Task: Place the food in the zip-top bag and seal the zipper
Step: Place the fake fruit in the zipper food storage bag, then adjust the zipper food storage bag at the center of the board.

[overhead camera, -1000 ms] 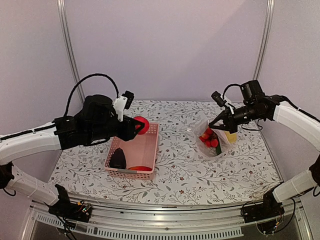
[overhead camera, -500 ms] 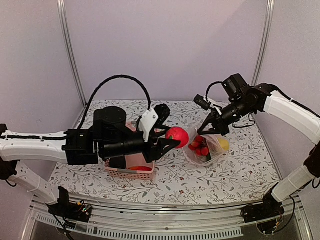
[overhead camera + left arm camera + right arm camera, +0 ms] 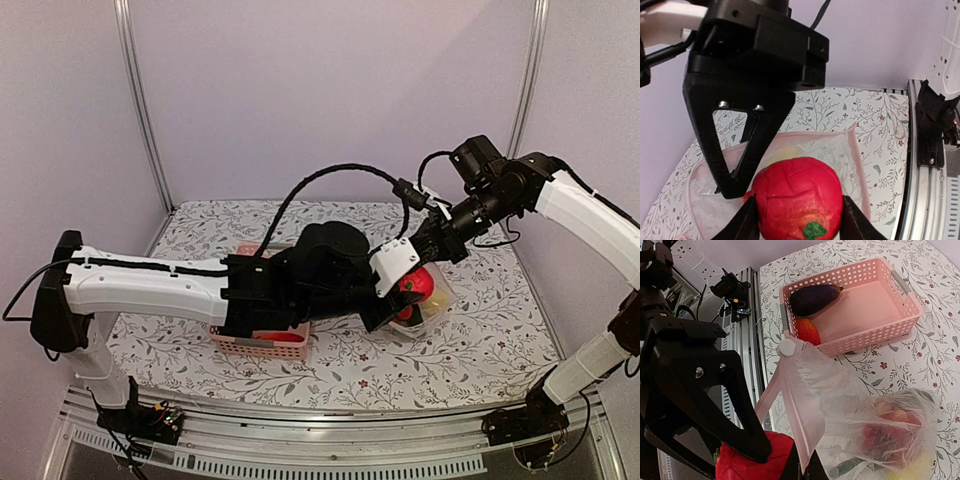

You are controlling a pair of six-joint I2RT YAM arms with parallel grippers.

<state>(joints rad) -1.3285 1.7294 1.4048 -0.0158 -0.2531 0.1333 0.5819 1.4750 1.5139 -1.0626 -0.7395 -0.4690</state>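
Note:
My left gripper (image 3: 408,287) is shut on a red tomato (image 3: 418,282) and holds it at the open mouth of the clear zip-top bag (image 3: 440,303). In the left wrist view the tomato (image 3: 799,192) sits between my fingers, over the bag (image 3: 845,150). My right gripper (image 3: 436,243) is shut on the bag's mouth edge and holds it up. In the right wrist view the pinkish zipper strip (image 3: 801,410) with its white slider (image 3: 786,347) rises from my right gripper (image 3: 816,472). The bag (image 3: 865,405) holds red pieces (image 3: 885,432) and a yellow one (image 3: 914,472).
The pink lattice basket (image 3: 900,290) stands left of the bag and holds a dark eggplant (image 3: 812,297) and an orange-red piece (image 3: 807,331). Its front wall shows under my left arm (image 3: 262,346). A metal rail (image 3: 330,455) runs along the table's near edge.
My left arm has carried the tomato from above the basket rightward to the bag's mouth. My right gripper has shifted left and up with the bag's edge.

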